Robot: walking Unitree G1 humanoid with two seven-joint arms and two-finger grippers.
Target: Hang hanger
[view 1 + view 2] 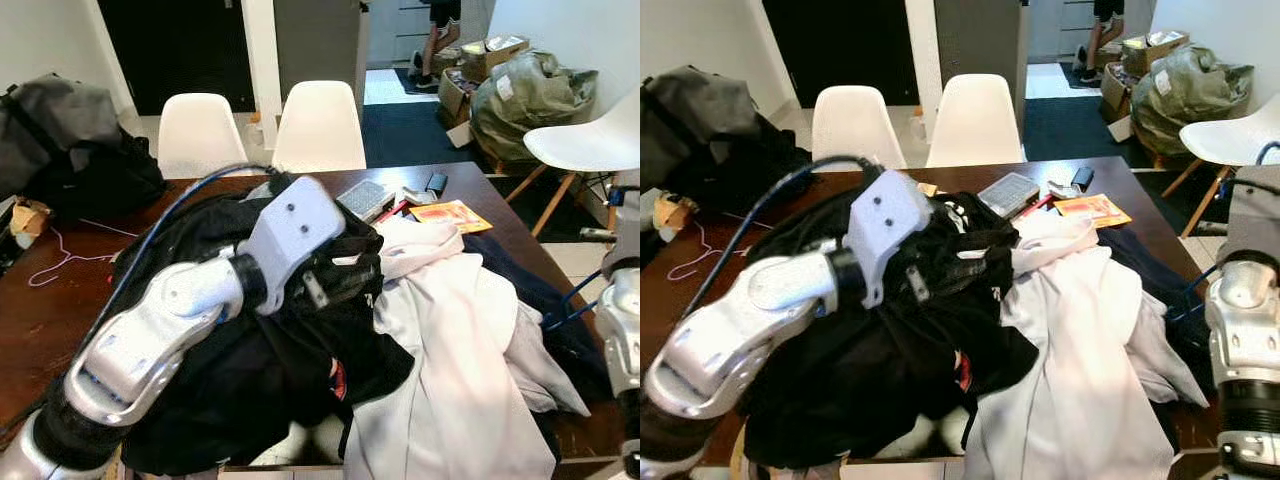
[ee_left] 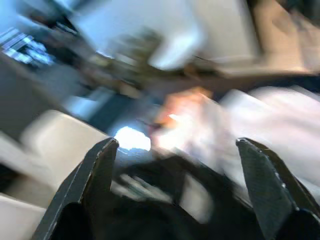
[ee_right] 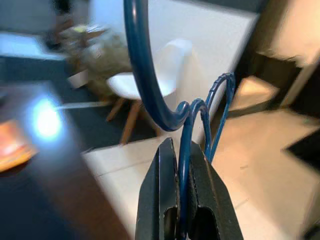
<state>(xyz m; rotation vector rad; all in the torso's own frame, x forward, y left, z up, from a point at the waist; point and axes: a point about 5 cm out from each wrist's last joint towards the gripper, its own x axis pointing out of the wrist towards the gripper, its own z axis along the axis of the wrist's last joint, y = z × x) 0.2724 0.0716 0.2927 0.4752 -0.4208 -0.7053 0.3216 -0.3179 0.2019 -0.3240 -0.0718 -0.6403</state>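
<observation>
A: The right gripper (image 3: 181,200) pinches the neck of the thin blue wire hanger (image 3: 150,95), out beyond the table's right edge. Keep that pinch firm so the hook stays upright.

B: And the left gripper (image 2: 175,165)?

A: Spread wide above the black garment (image 1: 250,370) (that view is blurred). No writing is readable.

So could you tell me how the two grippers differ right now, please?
The left gripper is open, its fingers spread wide over the black garment; the right gripper is shut on a blue hanger. The left reaches over the table; the right sits off the table's side. Both have black fingers.
</observation>
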